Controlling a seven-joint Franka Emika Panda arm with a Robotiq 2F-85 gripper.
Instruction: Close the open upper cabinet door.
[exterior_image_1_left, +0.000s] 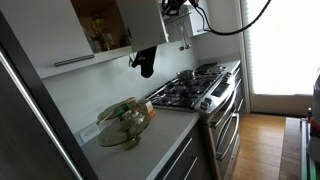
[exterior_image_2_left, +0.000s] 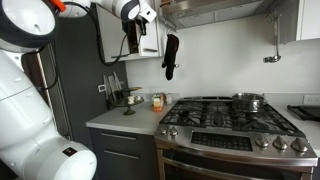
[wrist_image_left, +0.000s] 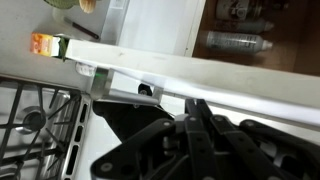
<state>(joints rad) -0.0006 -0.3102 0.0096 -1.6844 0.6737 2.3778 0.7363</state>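
Exterior views, both: one upper cabinet door (exterior_image_1_left: 141, 22) (exterior_image_2_left: 151, 42), plain white, long axis vertical, upright. It stands swung out from the wall cabinet, with its free edge pointing into the room, above the counter (exterior_image_1_left: 110, 150) just beside the stove (exterior_image_1_left: 190, 92). The brown inside (exterior_image_1_left: 100, 25) shows between it and one neighbouring white door (exterior_image_1_left: 50, 30), which is closed and carries one horizontal bar handle (exterior_image_1_left: 75, 60).

One gripper (exterior_image_1_left: 146, 66), black, hangs at the open door's upper edge, over the gap between counter and stove. In the wrist view the fingers (wrist_image_left: 195, 125) look drawn together with nothing between them. Their tips are close under a white edge (wrist_image_left: 220, 80) that runs slantwise across the frame; whether they touch it, I cannot tell.

Counts:
- One arm (exterior_image_2_left: 40, 70), white.
- One stove with burner grates.
- One pot (exterior_image_2_left: 248, 100) on a back burner.
- One glass cake stand (exterior_image_1_left: 125, 122) on the counter, in an exterior view.
- Two wall outlets (exterior_image_2_left: 101, 87).
- Small items (exterior_image_2_left: 130, 97) in the counter corner, too small to count.
- Bottles (wrist_image_left: 240, 42) inside the cabinet in the wrist view, blurred, at least one.
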